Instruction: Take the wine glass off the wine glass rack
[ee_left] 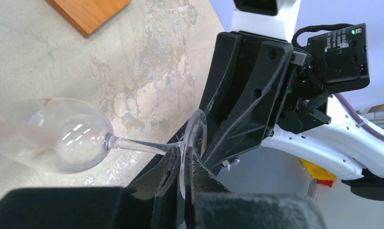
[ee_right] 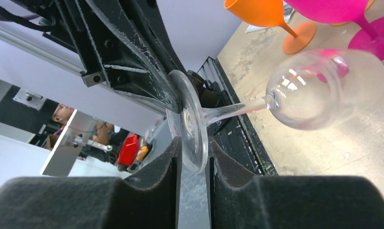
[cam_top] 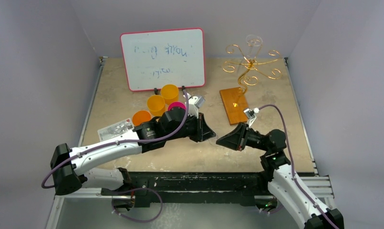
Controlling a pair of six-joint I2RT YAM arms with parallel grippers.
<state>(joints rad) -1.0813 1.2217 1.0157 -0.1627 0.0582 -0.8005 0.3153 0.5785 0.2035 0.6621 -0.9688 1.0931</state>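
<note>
Worktop: tan, scuffed board (cam_top: 132,86) with grey walls on three sides.
Rack: gold wire wine glass rack with curled scroll arms (cam_top: 251,64) stands at 1 o'clock on the worktop. Its orange-brown wooden base (cam_top: 234,106) reaches toward 6 o'clock.
Rack top: a second clear glass (cam_top: 253,42) shows faintly among the scrolls.
Task glass: clear stemmed wine glass (ee_left: 51,136) is off the rack, held above the worktop near the centre, at about 7 o'clock from the wooden base. It hangs upside down with the stem roughly upright.
Glass foot: the round disc lies roughly flat between the two arms. The bowl points down from it toward the worktop.
Left end effector (ee_left: 180,167): narrow, pads pinched on the rim of the glass foot.
Right end effector (ee_right: 194,157): narrow, its pads on either face of the same foot and not yet gripping it. It faces the left one nose to nose.
Goblets: three orange plastic stemmed goblets (cam_top: 156,105) and one magenta goblet (cam_top: 176,106) are clustered at 10 o'clock from the end effectors.
Board: red-framed whiteboard with blue scribbles (cam_top: 162,58) leans upright at 12 o'clock.
Packet: clear plastic packet (cam_top: 114,129) lies flat at 9 o'clock, beside the left arm.
</note>
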